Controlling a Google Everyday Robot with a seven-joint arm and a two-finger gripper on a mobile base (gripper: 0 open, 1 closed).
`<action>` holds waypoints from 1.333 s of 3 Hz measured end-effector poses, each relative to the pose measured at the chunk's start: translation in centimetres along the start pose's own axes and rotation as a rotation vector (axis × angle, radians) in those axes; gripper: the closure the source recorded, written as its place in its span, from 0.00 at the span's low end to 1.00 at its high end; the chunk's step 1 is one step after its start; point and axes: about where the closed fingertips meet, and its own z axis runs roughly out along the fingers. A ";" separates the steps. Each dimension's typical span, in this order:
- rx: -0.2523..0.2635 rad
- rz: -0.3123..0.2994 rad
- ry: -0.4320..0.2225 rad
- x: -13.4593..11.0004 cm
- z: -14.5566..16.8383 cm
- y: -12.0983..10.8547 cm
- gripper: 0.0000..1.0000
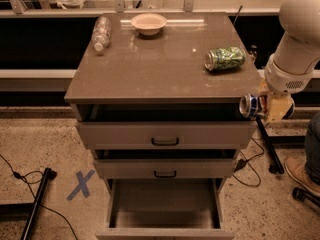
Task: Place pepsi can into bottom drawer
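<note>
- Hanging just past the right front corner of the surface (160, 69), the gripper (266, 107) is clamped on the pepsi can (249, 105), held sideways in the air.
- The bottom drawer (165, 200) stands pulled out, well below it.
- A green can (225, 58) lies on its side on that surface.
</note>
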 end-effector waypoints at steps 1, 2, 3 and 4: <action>-0.006 0.018 -0.026 -0.1 0.4 -0.1 1.00; -0.014 0.153 -0.165 -2.1 4.4 3.4 1.00; 0.012 0.223 -0.239 -5.2 7.8 6.8 1.00; 0.014 0.213 -0.244 -6.1 10.2 7.8 1.00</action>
